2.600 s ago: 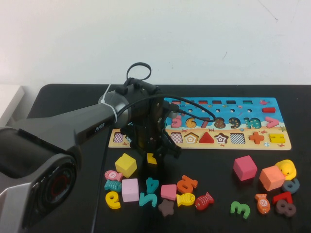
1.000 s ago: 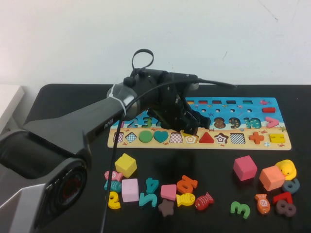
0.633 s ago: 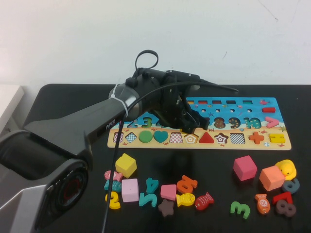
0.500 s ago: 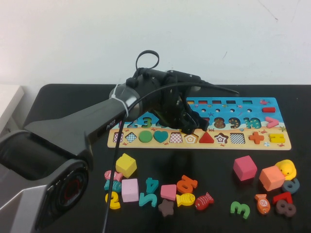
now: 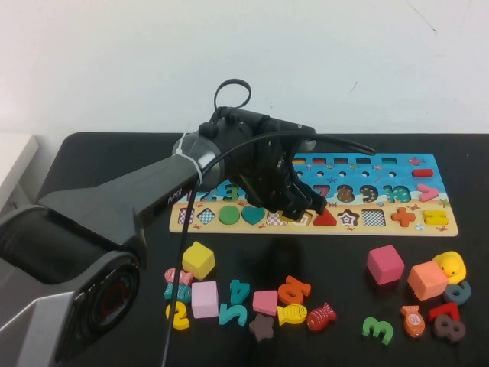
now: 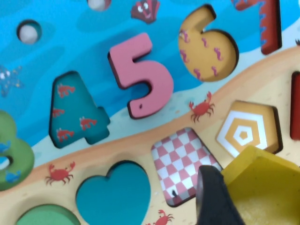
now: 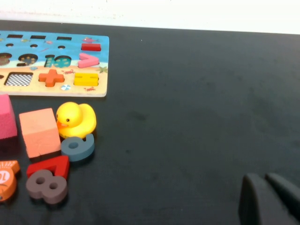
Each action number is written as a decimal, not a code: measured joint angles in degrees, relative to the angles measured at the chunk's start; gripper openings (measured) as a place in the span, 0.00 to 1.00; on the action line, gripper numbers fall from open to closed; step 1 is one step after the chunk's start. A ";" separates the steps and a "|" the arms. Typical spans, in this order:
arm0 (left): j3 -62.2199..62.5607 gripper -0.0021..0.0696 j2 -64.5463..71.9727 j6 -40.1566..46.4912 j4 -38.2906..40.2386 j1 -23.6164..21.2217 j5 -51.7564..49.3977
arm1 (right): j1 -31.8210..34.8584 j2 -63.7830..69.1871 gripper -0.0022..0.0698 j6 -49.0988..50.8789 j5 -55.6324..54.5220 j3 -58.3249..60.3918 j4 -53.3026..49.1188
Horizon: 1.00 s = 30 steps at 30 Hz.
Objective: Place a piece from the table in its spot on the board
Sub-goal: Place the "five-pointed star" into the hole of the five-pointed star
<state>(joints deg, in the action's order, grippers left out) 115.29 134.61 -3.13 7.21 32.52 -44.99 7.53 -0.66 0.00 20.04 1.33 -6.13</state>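
Note:
The puzzle board (image 5: 382, 228) lies at the back of the black table. My left gripper (image 5: 295, 206) hovers low over its bottom row and is shut on a yellow pentagon piece (image 5: 288, 216). In the left wrist view one dark finger (image 6: 213, 194) presses the yellow piece (image 6: 267, 187), which hangs just beside the empty pentagon slot (image 6: 246, 133) and the checkered slot (image 6: 185, 161). The pink 5 (image 6: 140, 79) sits in the board. My right gripper (image 7: 269, 197) rests shut and empty over bare table, out of the high view.
Loose pieces lie in front of the board: a yellow cube (image 5: 198, 259), a pink cube (image 5: 384, 264), an orange cube (image 5: 426, 280), a yellow duck (image 5: 450, 265), and several numbers and fish. The left arm reaches across the board's left half.
My left gripper lifted the yellow piece from the table's front, carried it back and right over the board, and has now sunk a little toward the pentagon slot.

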 joint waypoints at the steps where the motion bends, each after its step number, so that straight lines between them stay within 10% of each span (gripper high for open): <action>1: 0.00 0.46 0.00 0.00 0.00 0.00 -0.23 | 0.00 0.00 0.06 0.00 0.00 0.00 0.00; 30: 0.09 0.46 1.51 2.57 0.73 1.37 8.42 | 0.00 0.00 0.06 0.00 0.00 0.00 0.00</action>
<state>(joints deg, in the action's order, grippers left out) 115.39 136.12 -0.56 7.93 33.89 -36.57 7.53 -0.66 0.00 20.04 1.33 -6.13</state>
